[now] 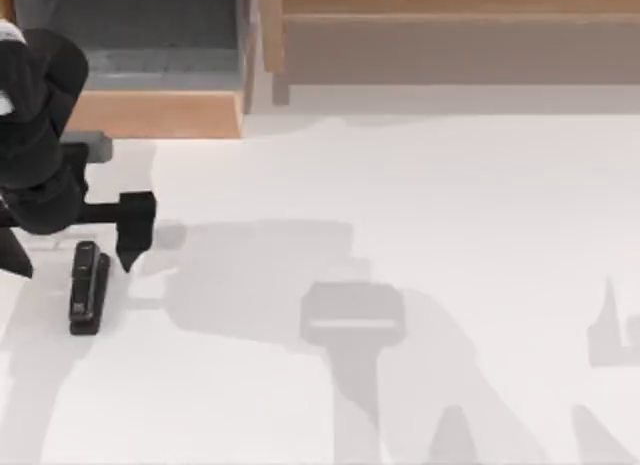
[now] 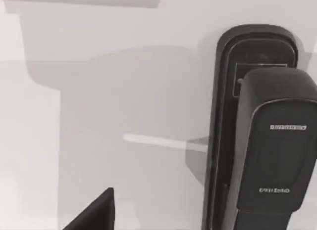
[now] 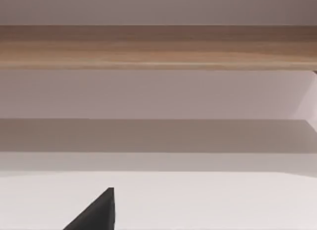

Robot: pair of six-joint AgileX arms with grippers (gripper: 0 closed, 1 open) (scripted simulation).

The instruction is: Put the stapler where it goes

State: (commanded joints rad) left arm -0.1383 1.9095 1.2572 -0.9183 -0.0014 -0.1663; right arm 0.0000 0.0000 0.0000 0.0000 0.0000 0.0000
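The left hand [image 1: 133,235] hung low over the left side of the surface [image 1: 420,185], its dark fingers pointing down just beside the stapler [image 1: 88,287]. Whether those fingers stood wide or narrow I cannot tell; in the left wrist view one dark fingertip [image 2: 94,215] showed at the frame's edge, apart from the stapler and holding nothing.

The stapler lay flat on the surface, near the left edge in the top view, its long axis running roughly toward and away from the cabinet. In the left wrist view the stapler [image 2: 257,141] showed its rounded base plate and the shorter top arm sitting on it, with pale lettering on the arm.

Beyond it, at the back left, an open wooden drawer [image 1: 160,110] with a grey inside stood out from the cabinet [image 1: 450,35], which is probably where the stapler belongs. The right wrist view showed a wooden ledge [image 3: 158,47] and the right hand's fingertip [image 3: 94,215]; its opening I cannot tell either.

Judging by its look, the stapler should be stiff, fairly light and smooth-sided, so somewhat slippery. The soundest hold would be across the narrow width near the middle of its length, the fingers closing on the two long sides, so it does not tip or swing.
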